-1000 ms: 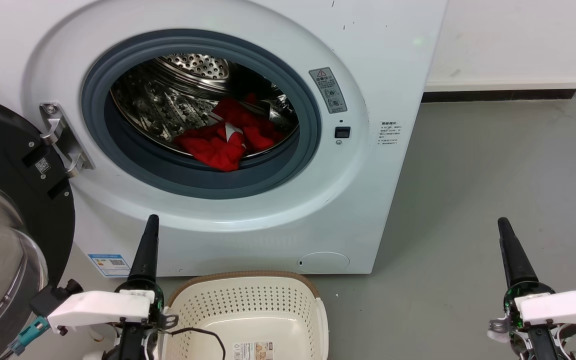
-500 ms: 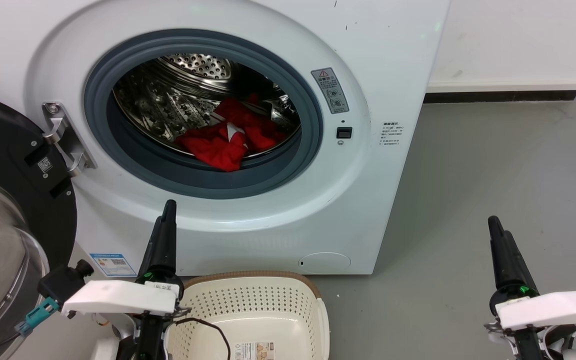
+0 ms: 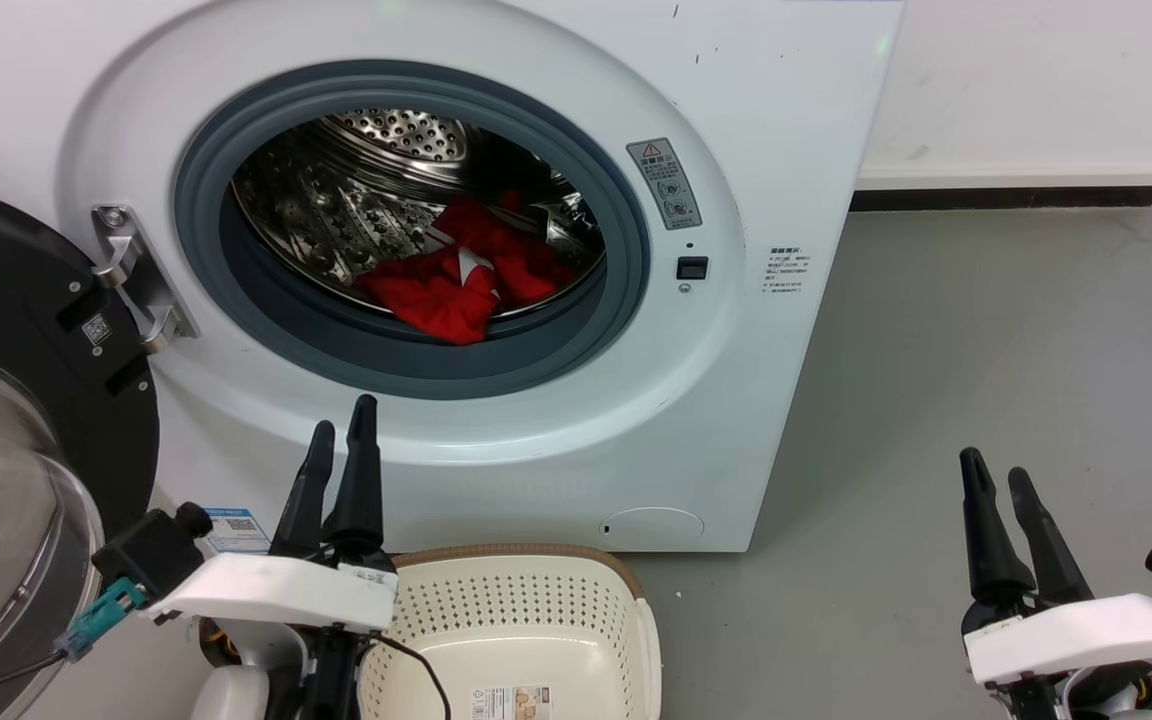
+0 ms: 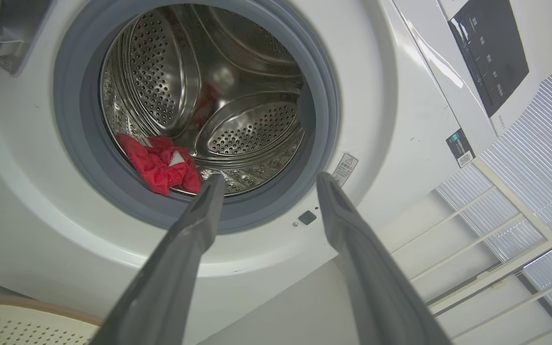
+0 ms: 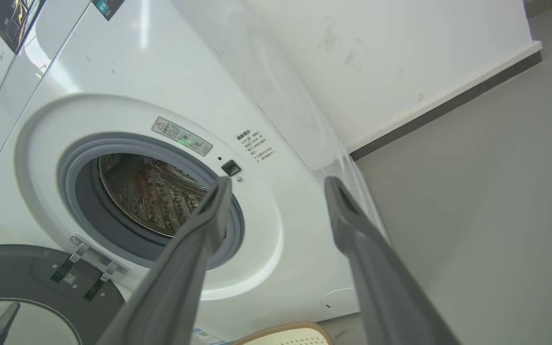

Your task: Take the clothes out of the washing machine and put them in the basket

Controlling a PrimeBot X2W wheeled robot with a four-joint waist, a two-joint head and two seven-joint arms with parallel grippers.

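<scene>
The white washing machine (image 3: pixel 776 120) stands with its door swung open to the left. Red clothes (image 3: pixel 461 280) with a white patch lie at the front of the steel drum; in the left wrist view the clothes (image 4: pixel 158 165) sit low left in the drum. The cream basket (image 3: pixel 521 620) stands on the floor right in front of the machine, with nothing in the part that shows. My left gripper (image 3: pixel 341 425) is open, empty, below the porthole and above the basket's left rim. My right gripper (image 3: pixel 993 465) is open and empty over the floor, right of the machine.
The black-framed glass door (image 3: pixel 26 420) hangs open at the left, close to my left arm. Grey floor (image 3: pixel 986 330) stretches right of the machine to a white wall with a dark skirting (image 3: pixel 1006 195). A control panel (image 4: pixel 489 52) sits above the machine.
Both grippers have turned so that their two fingers show side by side. The left one has moved up and right towards the porthole. The right one has shifted slightly left.
</scene>
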